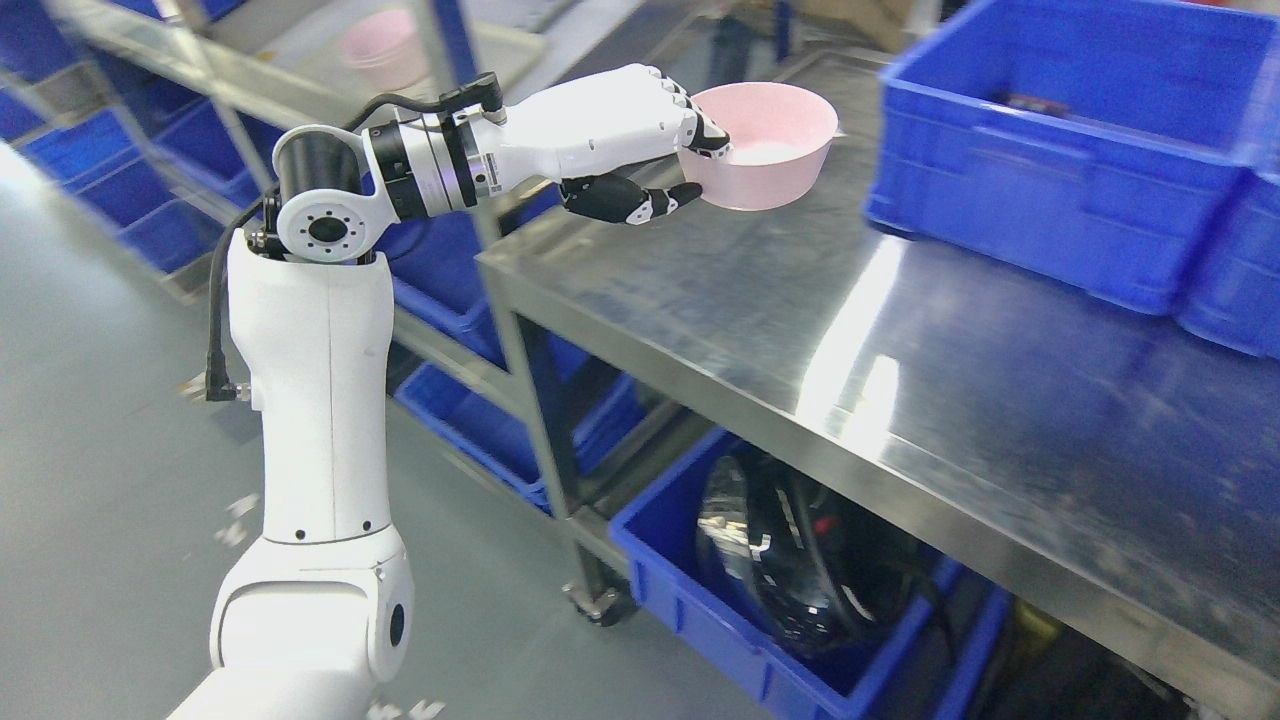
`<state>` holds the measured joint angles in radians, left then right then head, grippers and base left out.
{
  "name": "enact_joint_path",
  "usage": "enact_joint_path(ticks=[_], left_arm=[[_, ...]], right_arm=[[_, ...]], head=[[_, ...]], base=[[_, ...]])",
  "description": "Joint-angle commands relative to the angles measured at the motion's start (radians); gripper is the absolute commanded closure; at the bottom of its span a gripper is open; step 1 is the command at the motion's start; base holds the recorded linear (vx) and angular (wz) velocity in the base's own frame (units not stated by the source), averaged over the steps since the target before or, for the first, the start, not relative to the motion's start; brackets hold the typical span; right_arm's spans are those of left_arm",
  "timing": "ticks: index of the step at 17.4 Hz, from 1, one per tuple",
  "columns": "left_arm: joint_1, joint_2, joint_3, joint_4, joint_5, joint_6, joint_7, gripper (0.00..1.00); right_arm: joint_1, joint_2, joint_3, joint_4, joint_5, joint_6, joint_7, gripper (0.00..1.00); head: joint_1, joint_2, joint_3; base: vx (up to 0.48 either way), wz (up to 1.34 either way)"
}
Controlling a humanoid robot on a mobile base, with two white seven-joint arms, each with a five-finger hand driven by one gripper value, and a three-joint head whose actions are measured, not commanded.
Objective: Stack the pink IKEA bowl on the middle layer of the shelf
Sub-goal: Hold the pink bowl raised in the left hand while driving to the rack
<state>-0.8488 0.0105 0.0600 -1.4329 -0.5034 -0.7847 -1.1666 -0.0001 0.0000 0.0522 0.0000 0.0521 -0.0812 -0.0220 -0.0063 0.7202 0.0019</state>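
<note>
Crates (1060, 150) flank bowl (775, 150) in left hand (640, 140).

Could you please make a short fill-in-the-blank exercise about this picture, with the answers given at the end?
1. The left hand holds a bowl whose colour is ____.
2. The hand's fingers hook over the bowl's ____, with the thumb under its wall.
3. The crate to the right of the bowl, on the steel table, is ____ in colour.
4. Far back on the shelf, a second pink ____ can be seen, blurred.

Answers: pink; rim; blue; bowl
</note>
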Motion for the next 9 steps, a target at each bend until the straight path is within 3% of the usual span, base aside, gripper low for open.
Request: enact_joint_path(ticks=[1, 9], left_arm=[[-0.003, 0.007, 0.012, -0.008, 0.003, -0.001, 0.008, 0.99], [-0.003, 0.007, 0.011, -0.017, 0.005, -0.001, 0.038, 0.99]], right_arm=[[0.005, -0.017, 0.0, -0.017, 0.0, 0.0, 0.004, 0.0], [0.003, -0.017, 0.0, -0.017, 0.0, 0.0, 0.004, 0.0]], head=[[0.0, 0.0, 0.0], [0.0, 0.0, 0.0]], base=[[0.022, 1.54], [0.038, 1.52]])
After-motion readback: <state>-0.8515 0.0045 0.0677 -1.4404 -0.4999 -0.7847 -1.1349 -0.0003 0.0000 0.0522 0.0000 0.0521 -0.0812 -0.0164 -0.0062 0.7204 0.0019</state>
